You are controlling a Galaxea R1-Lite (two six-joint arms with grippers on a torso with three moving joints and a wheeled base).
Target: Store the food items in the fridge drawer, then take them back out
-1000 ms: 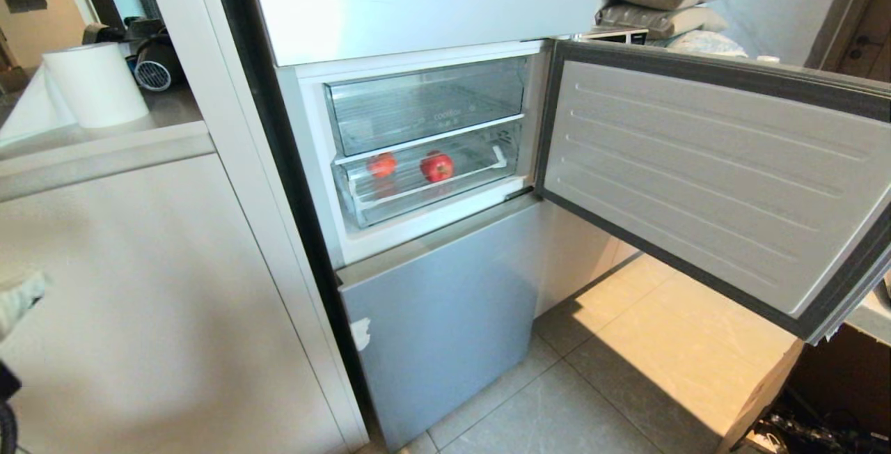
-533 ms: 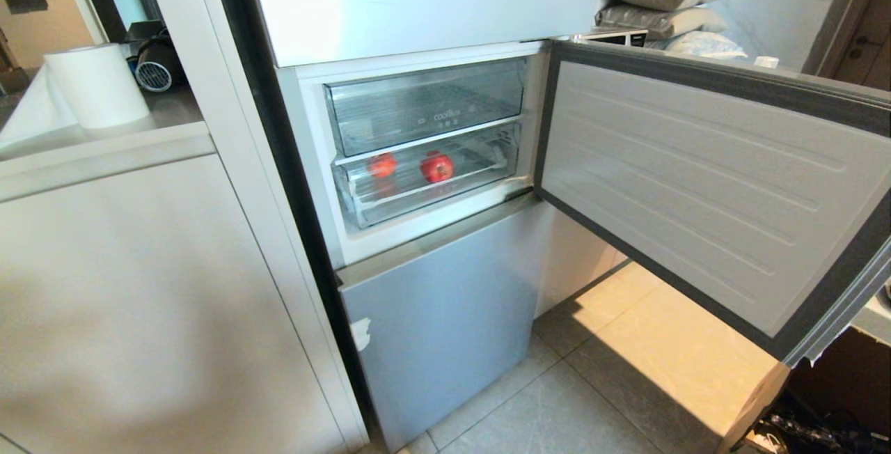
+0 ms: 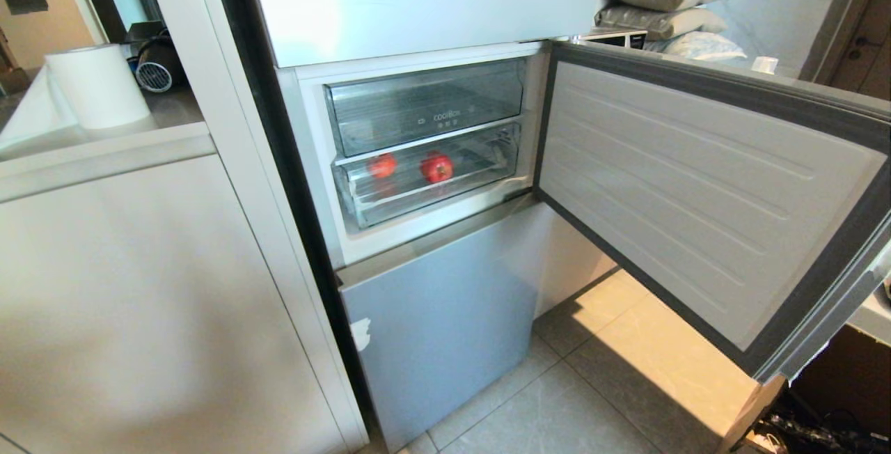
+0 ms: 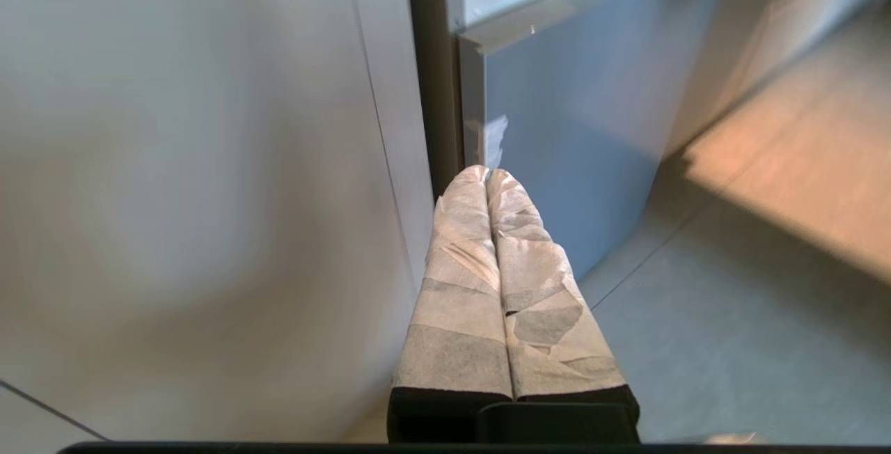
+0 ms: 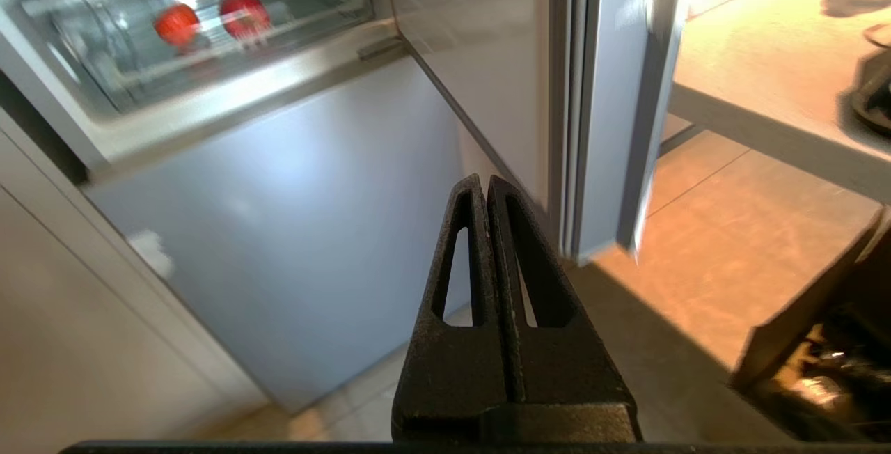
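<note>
Two red food items lie inside the fridge drawer point(image 3: 418, 205), the lower clear drawer of the open fridge compartment: a round red fruit point(image 3: 436, 167) and a smaller red piece point(image 3: 382, 165) to its left. The right wrist view shows the fruit point(image 5: 245, 14) and the smaller piece point(image 5: 177, 24) behind the drawer's clear front point(image 5: 299, 5). My right gripper point(image 5: 484, 181) is shut and empty, low in front of the grey lower door, far from the drawer. My left gripper point(image 4: 486, 172), its fingers wrapped in white tape, is shut and empty near the cabinet's edge. Neither arm shows in the head view.
The compartment door point(image 3: 696, 189) stands open to the right, and its free edge point(image 5: 598, 127) is close to my right gripper. Above the fridge drawer sits a lettered clear drawer point(image 3: 424, 102). A white cabinet point(image 3: 139, 287) stands on the left, with a paper roll point(image 3: 97, 85) on its counter. A table point(image 5: 766, 85) is behind the door.
The taped tip of my left gripper has dropped out of the head view at the left edge. The open door's free edge has swung a little nearer and leftward. The red items have not moved.
</note>
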